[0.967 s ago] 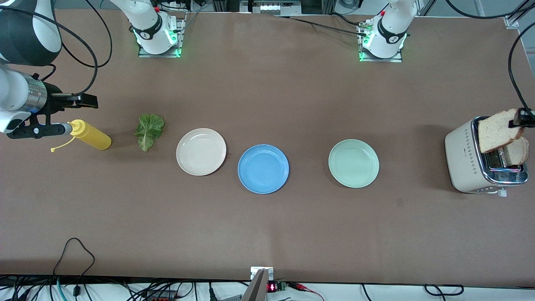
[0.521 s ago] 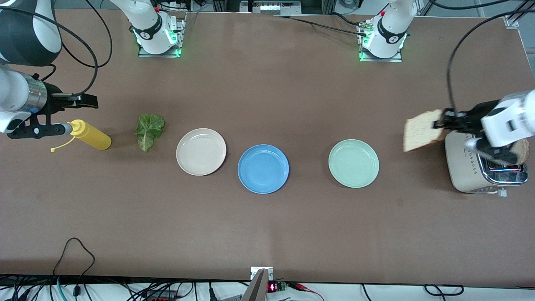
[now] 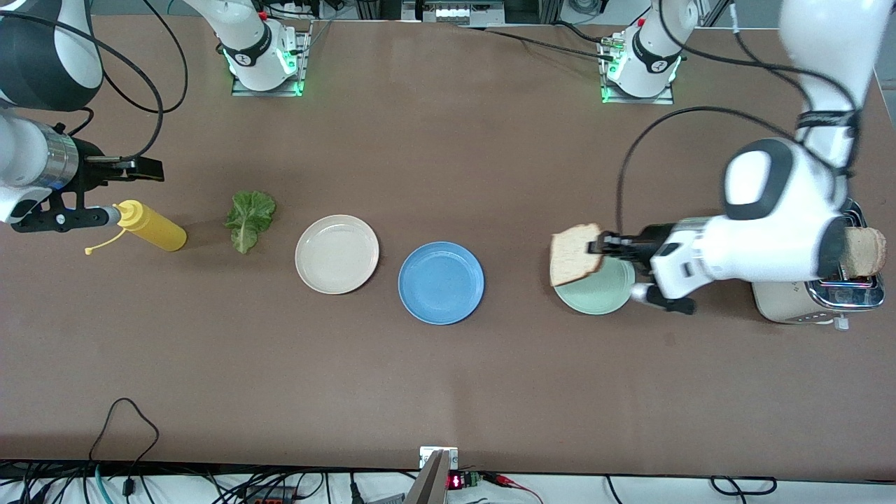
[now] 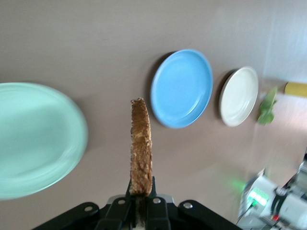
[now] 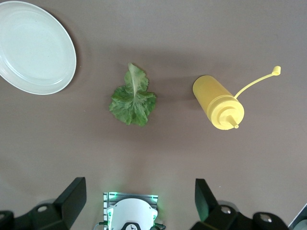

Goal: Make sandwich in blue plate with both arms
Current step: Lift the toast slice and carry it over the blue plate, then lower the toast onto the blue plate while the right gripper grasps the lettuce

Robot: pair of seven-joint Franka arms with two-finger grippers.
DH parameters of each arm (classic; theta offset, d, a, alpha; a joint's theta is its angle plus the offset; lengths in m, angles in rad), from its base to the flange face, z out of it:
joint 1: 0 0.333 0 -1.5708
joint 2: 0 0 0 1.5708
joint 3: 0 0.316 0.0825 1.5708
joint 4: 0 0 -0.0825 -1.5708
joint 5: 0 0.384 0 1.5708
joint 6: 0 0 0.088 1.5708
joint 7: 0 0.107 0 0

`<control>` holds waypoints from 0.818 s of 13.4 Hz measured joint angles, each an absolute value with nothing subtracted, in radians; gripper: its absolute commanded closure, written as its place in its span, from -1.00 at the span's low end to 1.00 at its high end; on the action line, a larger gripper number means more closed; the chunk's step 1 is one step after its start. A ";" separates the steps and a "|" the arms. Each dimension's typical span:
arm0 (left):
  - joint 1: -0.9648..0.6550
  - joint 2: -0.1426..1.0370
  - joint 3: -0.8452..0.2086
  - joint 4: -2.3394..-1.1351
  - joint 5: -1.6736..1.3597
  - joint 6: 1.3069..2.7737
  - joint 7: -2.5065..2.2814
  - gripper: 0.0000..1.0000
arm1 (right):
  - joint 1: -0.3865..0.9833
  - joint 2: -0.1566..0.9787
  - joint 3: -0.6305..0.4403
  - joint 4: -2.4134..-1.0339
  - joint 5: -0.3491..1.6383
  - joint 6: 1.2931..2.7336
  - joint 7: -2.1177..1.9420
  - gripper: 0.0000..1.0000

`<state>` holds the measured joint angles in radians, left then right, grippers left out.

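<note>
Brown tabletop (image 3: 448, 378), three plates in a row across its middle: cream plate (image 3: 337, 253) toward the right arm's end, blue plate (image 3: 441, 283) in the centre and bare, pale green plate (image 3: 595, 292) toward the left arm's end. I see the left gripper (image 3: 600, 247) clamped on one toast slice (image 3: 575, 254), held on edge over the green plate's rim on the side toward the blue plate. In the left wrist view the slice (image 4: 141, 153) stands upright out of the closed fingers, crust edge toward the camera.

A second slice (image 3: 863, 251) stands in the toaster (image 3: 815, 297) near the table edge at the left arm's end; the left forearm crosses over the toaster.

Lettuce leaf (image 3: 249, 219) lies flat beside the cream plate, the yellow squeeze bottle (image 3: 151, 225) just beside it, cap strap trailing. The right gripper (image 5: 139, 199) waits, jaws wide and empty, over that end of the surface.

Open tabletop between plates and the camera-side edge; bare strip between green and blue plates.
</note>
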<state>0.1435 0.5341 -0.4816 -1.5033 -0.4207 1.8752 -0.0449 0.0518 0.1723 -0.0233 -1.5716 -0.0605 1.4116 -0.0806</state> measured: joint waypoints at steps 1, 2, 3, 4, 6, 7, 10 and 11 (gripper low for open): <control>0.105 0.559 -0.482 -1.511 -0.442 1.939 -0.068 0.98 | 0.052 0.173 -0.023 -1.572 -0.060 1.412 -0.081 -1.00; 0.070 0.585 -0.483 -1.517 -0.468 2.001 -0.078 0.98 | 0.052 0.174 -0.023 -1.576 -0.060 1.419 -0.081 -1.00; 0.039 0.614 -0.483 -1.520 -0.489 2.062 -0.085 0.98 | 0.052 0.175 -0.023 -1.589 -0.058 1.444 -0.081 -1.00; 0.008 0.641 -0.483 -1.521 -0.498 2.122 -0.101 0.98 | 0.052 0.176 -0.023 -1.614 -0.053 1.488 -0.081 -1.00; -0.051 0.689 -0.484 -1.521 -0.503 2.239 -0.151 0.98 | 0.051 0.180 -0.023 -1.684 -0.037 1.590 -0.081 -1.00; -0.081 0.709 -0.485 -1.521 -0.509 2.291 -0.183 0.98 | 0.051 0.182 -0.023 -1.725 -0.033 1.650 -0.081 -1.00; -0.168 0.749 -0.485 -1.520 -0.553 2.423 -0.253 0.98 | 0.051 0.185 -0.023 -1.905 -0.030 1.908 -0.080 -1.00; -0.183 0.759 -0.485 -1.520 -0.556 2.445 -0.264 0.98 | 0.051 0.187 -0.023 -1.962 -0.030 1.994 -0.080 -1.00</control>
<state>-0.1827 0.7593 -0.4850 -1.5200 -0.5562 2.4453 -0.2640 0.0512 0.1870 -0.0233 -1.9619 -0.0301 1.9935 -0.0798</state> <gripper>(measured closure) 0.916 0.000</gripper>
